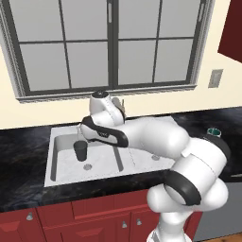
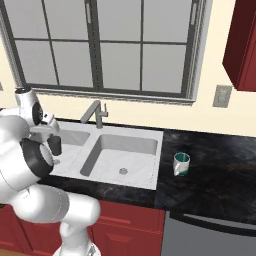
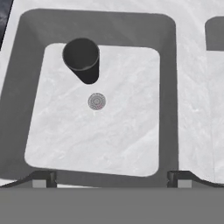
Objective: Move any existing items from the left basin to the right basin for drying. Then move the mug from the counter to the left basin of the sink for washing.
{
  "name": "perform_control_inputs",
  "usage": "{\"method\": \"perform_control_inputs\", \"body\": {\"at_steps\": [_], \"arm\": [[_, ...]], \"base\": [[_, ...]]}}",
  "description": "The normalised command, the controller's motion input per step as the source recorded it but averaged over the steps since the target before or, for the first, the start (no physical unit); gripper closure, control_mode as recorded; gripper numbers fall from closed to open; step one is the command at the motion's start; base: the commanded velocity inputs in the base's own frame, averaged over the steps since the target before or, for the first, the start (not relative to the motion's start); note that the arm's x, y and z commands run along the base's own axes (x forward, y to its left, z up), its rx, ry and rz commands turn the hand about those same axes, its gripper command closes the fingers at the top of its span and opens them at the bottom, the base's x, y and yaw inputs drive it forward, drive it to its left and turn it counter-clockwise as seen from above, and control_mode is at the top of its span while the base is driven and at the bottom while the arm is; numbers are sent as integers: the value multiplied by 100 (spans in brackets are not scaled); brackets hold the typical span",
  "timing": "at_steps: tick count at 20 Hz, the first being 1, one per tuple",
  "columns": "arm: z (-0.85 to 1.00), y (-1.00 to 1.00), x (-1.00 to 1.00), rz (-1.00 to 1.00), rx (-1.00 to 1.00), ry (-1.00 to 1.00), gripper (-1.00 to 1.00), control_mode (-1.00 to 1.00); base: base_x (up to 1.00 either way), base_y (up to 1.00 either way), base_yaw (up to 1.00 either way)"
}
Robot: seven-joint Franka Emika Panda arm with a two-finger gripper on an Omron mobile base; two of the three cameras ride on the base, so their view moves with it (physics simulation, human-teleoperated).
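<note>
Item, nearest the lens: my two fingertips (image 3: 43, 178), spread as wide as they went, pinching nothing, my gripper (image 3: 111, 178) poised above the left basin (image 3: 131, 144).

Item: counter (image 1: 23, 156), glossy black stone, red cabinet fronts below.

Item: sink (image 2: 150, 172), whitish with marble-like veining, two basins, faucet (image 2: 97, 114) at the rear rim.

Item: right basin (image 2: 135, 162), about as wide as the left, round drain on its floor.

Item: left basin, about as wide as the right; drain (image 3: 96, 101) near the floor's centre.

Item: tumbler (image 3: 81, 59), dark grey, handleless, upright on the left basin floor, at about eleven o'clock from the drain in my hand view, just beside it.

Item: mug (image 2: 181, 163), white, teal-green inside, standing on the counter at three o'clock from the sink in the right base view, well apart from the tumbler.
</note>
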Motion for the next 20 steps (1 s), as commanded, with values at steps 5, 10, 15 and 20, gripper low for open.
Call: {"method": "perform_control_inputs", "body": {"at_steps": [5, 10, 15, 20], "arm": [[-3, 9, 31, -3, 0, 2, -100, -100], [0, 6, 28, -5, 0, 2, -100, -100], [0, 15, 27, -5, 0, 4, -100, -100], [0, 25, 34, -8, 0, 7, -100, -100]], "base": [[0, 0, 0], [0, 0, 0], [0, 0, 0], [0, 0, 0]]}}
